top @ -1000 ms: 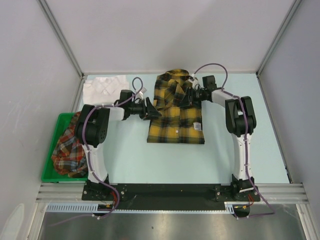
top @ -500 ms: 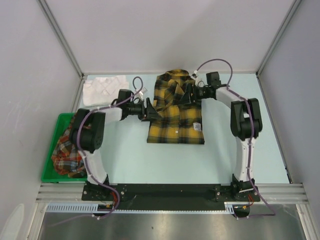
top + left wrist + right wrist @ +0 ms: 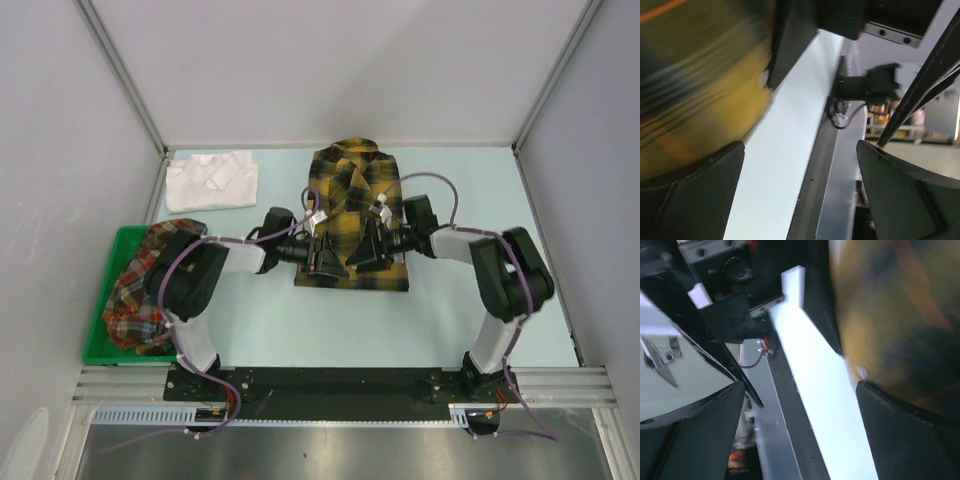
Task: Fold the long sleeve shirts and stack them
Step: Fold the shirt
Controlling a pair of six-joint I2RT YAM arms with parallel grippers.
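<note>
Hovering over the yellow plaid shirt [image 3: 350, 190], flat on the table [image 3: 260, 310]: my left gripper [image 3: 329, 258] and right gripper [image 3: 359, 252] are wide, holding nothing, facing each other above its near hem. Long axis runs away from me, collar far; both arms equally near.
</note>
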